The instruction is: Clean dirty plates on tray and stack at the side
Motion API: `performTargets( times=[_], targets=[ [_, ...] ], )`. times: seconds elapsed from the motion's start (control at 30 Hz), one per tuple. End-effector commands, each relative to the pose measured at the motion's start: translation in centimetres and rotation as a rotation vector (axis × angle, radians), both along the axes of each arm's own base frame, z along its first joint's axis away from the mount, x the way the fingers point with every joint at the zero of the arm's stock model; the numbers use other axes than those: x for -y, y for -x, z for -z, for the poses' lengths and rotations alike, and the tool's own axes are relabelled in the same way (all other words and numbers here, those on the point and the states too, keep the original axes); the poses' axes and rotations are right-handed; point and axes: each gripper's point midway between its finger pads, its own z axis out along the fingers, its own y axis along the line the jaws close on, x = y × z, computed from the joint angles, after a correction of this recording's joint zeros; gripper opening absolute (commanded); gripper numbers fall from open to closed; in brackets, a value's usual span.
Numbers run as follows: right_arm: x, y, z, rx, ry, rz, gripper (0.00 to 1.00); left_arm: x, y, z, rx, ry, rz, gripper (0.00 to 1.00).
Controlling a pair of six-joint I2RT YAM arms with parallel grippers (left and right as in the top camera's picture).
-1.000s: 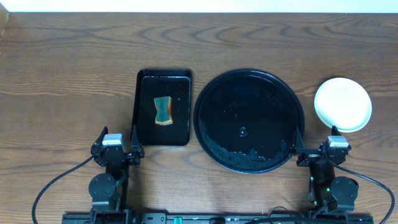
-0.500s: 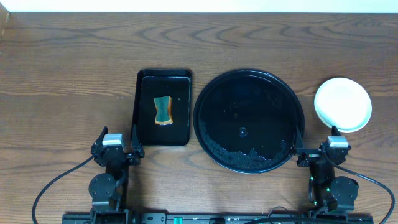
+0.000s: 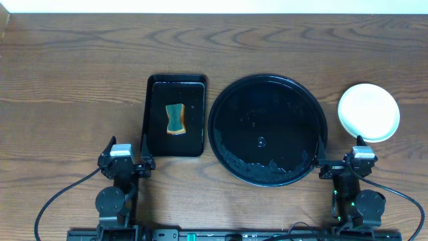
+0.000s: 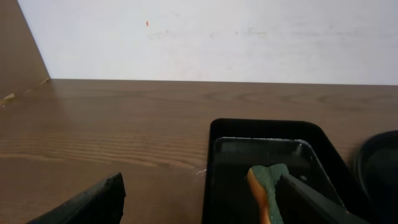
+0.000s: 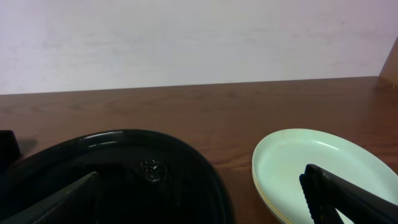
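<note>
The large round black tray (image 3: pixel 267 129) lies right of centre with no plates on it, only wet specks; its rim shows in the right wrist view (image 5: pixel 118 168). The plates (image 3: pixel 368 112) sit stacked on the bare wood to its right, a clean mint plate on top with a yellow rim under it (image 5: pixel 323 171). My left gripper (image 3: pixel 126 155) is open and empty near the front edge, left of the small tray. My right gripper (image 3: pixel 352 161) is open and empty, just in front of the stack.
A smaller rectangular black tray (image 3: pixel 175 115) holds a green and orange sponge (image 3: pixel 175 119), also seen in the left wrist view (image 4: pixel 266 190). A white wall runs behind the table's far edge.
</note>
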Motion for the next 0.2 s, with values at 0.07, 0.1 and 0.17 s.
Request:
performTargets(
  times=[0.07,0.1,0.17],
  targets=[
    [-0.26,0.03,0.04,0.0,0.012,-0.011,0.99,-0.29,0.16,1.52,-0.052,0.001,-0.015,0.79],
    [-0.26,0.03,0.04,0.0,0.012,-0.011,0.99,-0.29,0.16,1.52,-0.052,0.001,-0.015,0.79],
    [-0.26,0.03,0.04,0.0,0.012,-0.011,0.99,-0.29,0.16,1.52,-0.052,0.001,-0.015,0.79]
  ],
)
